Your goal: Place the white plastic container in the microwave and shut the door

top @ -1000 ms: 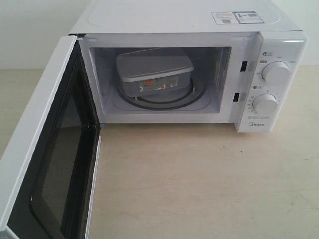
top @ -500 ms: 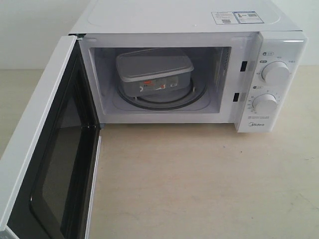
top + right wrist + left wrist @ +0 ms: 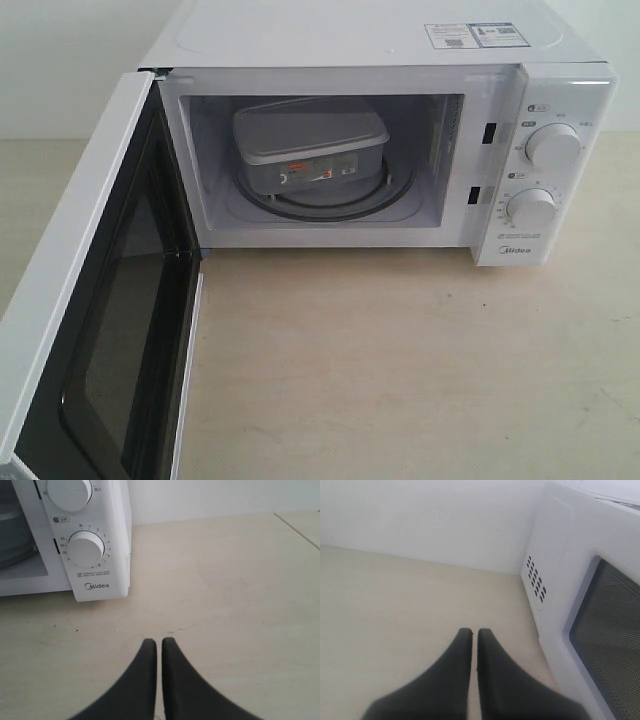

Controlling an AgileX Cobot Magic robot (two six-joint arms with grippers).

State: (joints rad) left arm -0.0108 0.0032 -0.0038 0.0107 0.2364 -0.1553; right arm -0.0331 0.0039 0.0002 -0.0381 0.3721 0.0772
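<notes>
White plastic container (image 3: 310, 150) is seen inside the microwave (image 3: 380, 35), seated on the glass turntable (image 3: 395, 192), lid on, orange-red label toward the opening. Placement is judged done.

Door (image 3: 130, 330) is swung wide on its left hinge, with the black inner frame and window exposed. The handle cannot be made out. Closing is judged the step in hand, not yet begun.

Left tool (image 3: 470, 632): fingers drawn together, nothing held. It is poised over bare tabletop (image 3: 395, 595), near the door's outer face, whose mesh window is seen close by in the left wrist view. No contact is shown.

Right tool (image 3: 155, 642): likewise closed and empty, held above the tabletop near the control end of the microwave, with the lower dial (image 3: 86, 549) in sight. Neither tool is caught by the exterior view.

Next move, as judged: the door's outer face is to be pushed by the left tool, which is already placed on that side. Contact is best taken toward the free edge, away from the hinge, and the push carried round the arc until the latch is caught. Closed fingers would serve as a blunt pusher. The right tool is to be kept out of the door's sweep. Risk noted: the microwave may be slid on the tabletop if the final press is hard
</notes>
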